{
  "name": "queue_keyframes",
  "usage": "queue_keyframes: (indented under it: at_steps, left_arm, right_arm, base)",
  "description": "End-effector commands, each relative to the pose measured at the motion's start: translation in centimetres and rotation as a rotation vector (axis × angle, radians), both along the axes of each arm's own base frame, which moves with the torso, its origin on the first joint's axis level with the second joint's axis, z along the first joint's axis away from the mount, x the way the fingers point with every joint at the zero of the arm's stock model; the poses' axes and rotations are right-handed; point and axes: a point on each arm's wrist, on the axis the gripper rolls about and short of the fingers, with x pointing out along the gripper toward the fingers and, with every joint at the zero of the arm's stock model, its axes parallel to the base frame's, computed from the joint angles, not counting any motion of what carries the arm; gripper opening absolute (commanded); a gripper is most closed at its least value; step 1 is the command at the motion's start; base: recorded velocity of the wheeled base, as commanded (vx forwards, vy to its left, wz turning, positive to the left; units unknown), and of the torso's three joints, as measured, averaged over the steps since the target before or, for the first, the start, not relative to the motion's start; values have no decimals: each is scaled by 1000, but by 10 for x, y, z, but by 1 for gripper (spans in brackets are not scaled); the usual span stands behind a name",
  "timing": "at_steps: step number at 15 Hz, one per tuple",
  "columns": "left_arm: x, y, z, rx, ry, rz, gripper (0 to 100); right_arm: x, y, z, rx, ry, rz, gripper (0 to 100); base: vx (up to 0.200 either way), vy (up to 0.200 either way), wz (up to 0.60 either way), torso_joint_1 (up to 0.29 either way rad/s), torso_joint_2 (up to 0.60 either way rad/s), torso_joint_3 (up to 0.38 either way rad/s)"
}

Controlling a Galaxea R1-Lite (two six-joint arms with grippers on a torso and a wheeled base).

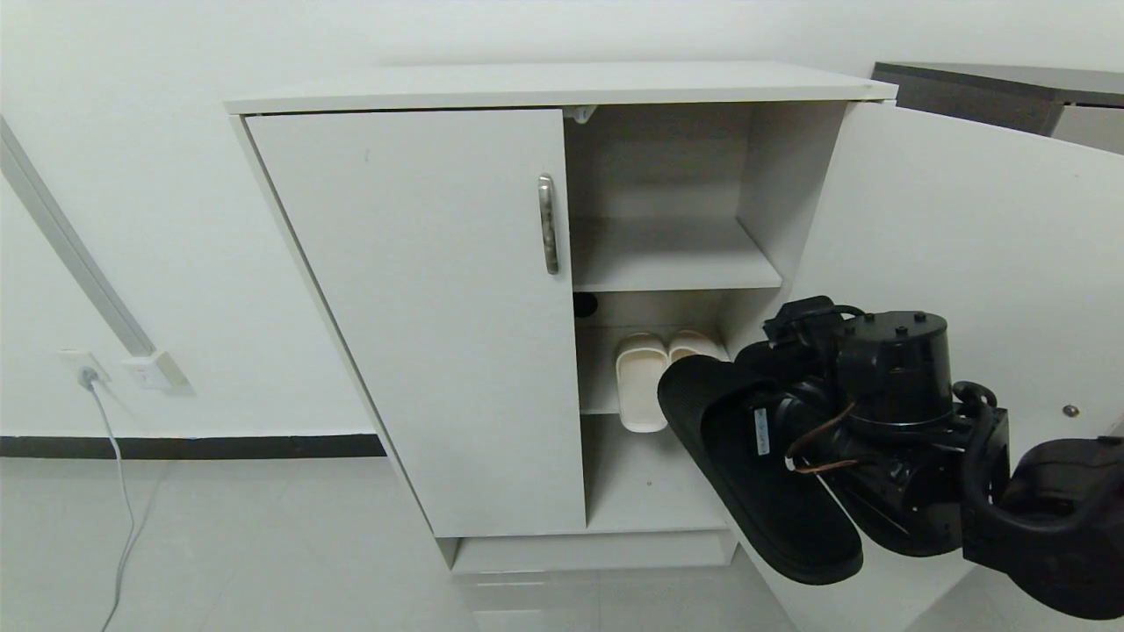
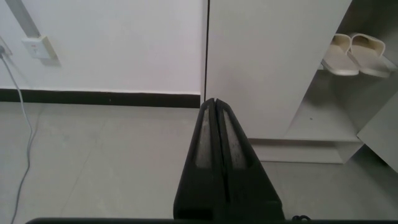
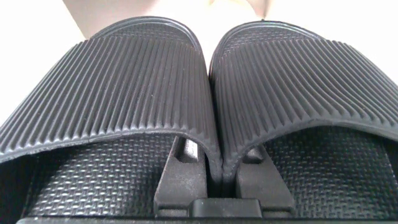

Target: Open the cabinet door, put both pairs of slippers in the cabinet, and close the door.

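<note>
White flat-panel cabinet (image 1: 562, 83), standing against a white wall; left door (image 1: 421, 307) shut, with a vertical silver metal handle (image 1: 548, 224) at its right edge; right door (image 1: 966, 228) swung wide open toward the near right, exposing the right compartment. Pair of cream rubber slippers (image 1: 654, 379), side by side on the middle shelf of that compartment, near ends at the shelf's front edge; upper shelf (image 1: 672, 254) above them, bottom shelf (image 1: 650, 483) below. Pair of black ribbed rubber slippers (image 1: 755, 474), held off the floor just in front of the open compartment, near and right of the cream pair and apart from it; tilted, far ends raised toward the cabinet, near ends lower. Right gripper (image 3: 214, 177), fingers clamped on the two adjoining inner side walls of the black pair beneath the ribbed straps, pinching both slippers together. Left gripper (image 2: 215, 109), fingers pressed flat together with nothing between them; positioned over the pale tiled floor (image 2: 93, 162), near and left of the cabinet, facing the shut door's left edge. White wall socket (image 1: 83, 364) at far left, grey cable (image 1: 118, 491) hanging from it to the floor; black skirting strip (image 1: 193, 446) along the foot of the wall.
</note>
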Motion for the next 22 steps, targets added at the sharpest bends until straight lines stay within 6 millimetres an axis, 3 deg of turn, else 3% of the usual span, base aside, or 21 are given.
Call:
queue_keyframes:
  at_steps: [1,7,10,12,15,18,22]
  left_arm:
    - [0,0,0,0,0,1,0]
    - [0,0,0,0,0,1,0]
    - [0,0,0,0,0,1,0]
    - [0,0,0,0,0,1,0]
    - [0,0,0,0,2,1,0]
    - [0,0,0,0,0,3,0]
    - [0,0,0,2,0,2,0]
  right_arm:
    - [2,-1,1,2,-2,-8,0]
    - [-1,3,5,13,-14,12,0]
    - [-10,51,15,116,-43,58,0]
    - [2,71,23,183,-63,-13,0]
    - [1,87,34,196,-11,-76,0]
    - [19,106,40,148,-73,-244,0]
    - [22,104,53,120,-100,-243,0]
  base:
    - [0,0,0,0,0,0]
    - [0,0,0,0,0,0]
    - [0,0,0,0,0,0]
    - [0,0,0,0,0,0]
    - [0,0,0,0,0,0]
    - [0,0,0,0,0,0]
    - [0,0,0,0,0,0]
